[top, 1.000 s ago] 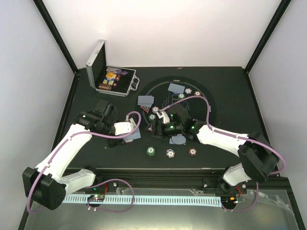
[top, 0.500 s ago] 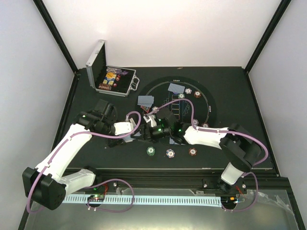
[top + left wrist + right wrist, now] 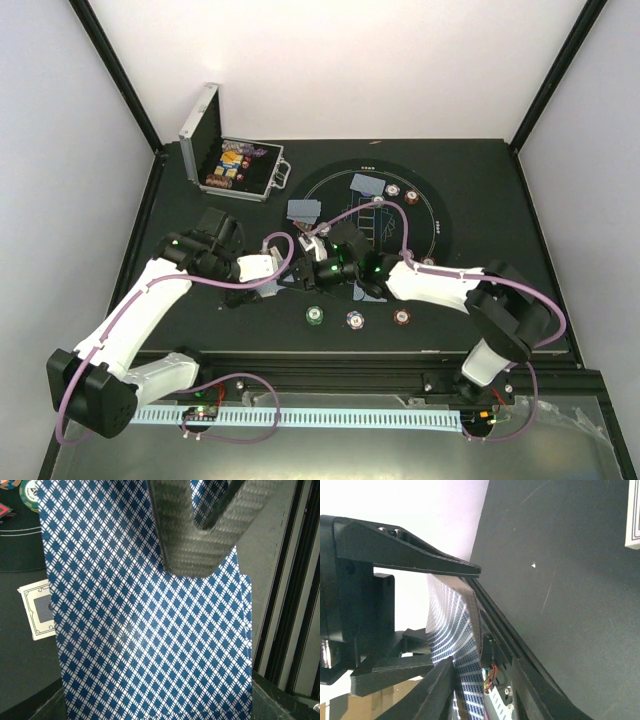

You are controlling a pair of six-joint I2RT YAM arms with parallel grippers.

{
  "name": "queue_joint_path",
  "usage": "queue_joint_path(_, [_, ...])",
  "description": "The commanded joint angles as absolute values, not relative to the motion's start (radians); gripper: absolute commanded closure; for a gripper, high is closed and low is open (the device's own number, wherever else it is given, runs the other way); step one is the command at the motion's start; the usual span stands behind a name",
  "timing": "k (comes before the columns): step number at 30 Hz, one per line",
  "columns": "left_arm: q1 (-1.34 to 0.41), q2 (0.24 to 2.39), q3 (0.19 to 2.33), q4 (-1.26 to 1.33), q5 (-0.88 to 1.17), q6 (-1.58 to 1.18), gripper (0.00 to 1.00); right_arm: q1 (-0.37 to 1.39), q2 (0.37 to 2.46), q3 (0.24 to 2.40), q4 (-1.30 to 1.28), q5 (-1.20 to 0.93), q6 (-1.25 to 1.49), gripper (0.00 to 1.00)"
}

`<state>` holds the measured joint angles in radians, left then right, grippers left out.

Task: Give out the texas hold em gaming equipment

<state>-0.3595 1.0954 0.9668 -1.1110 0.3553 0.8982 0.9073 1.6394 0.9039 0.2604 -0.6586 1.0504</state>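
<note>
The left gripper (image 3: 268, 272) is clamped tight on a stack of playing cards (image 3: 150, 630). It holds them just above the table (image 3: 500, 170), left of the round mat (image 3: 335, 185). The right gripper (image 3: 465, 617) has its fingers part-way apart, one on either side of the cards' far edge.

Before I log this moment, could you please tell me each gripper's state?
Left gripper: closed on the playing cards.
Right gripper: fingers around the cards' edge; grip cannot be told.
</note>
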Motion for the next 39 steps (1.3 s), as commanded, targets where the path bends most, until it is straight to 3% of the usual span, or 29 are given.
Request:
queue_joint_path(1, [-0.354, 1.092, 1.011, -1.117, 0.386, 0.908, 0.98, 0.889, 1.601, 0.899, 0.144, -0.596, 1.002, 0.73])
queue_joint_path(4, [-0.354, 1.092, 1.011, -1.116, 0.387, 0.907, 0.98, 0.884, 1.582, 0.899, 0.130, -0.589, 0.999, 0.85])
queue_joint_path(11, [-0.353, 1.093, 1.011, -1.115, 0.387, 0.908, 0.98, 0.875, 1.546, 0.898, 0.093, -0.581, 0.986, 0.99])
queue_joint_path(28, [-0.354, 1.097, 1.009, -1.114, 0.387, 0.907, 0.98, 0.816, 1.430, 0.848, 0.025, -0.579, 0.948, 0.99])
queue_joint_path(39, [-0.354, 1.099, 1.007, -1.115, 0.383, 0.911, 0.98, 0.638, 1.270, 0.659, -0.001, -0.636, 0.916, 0.99])
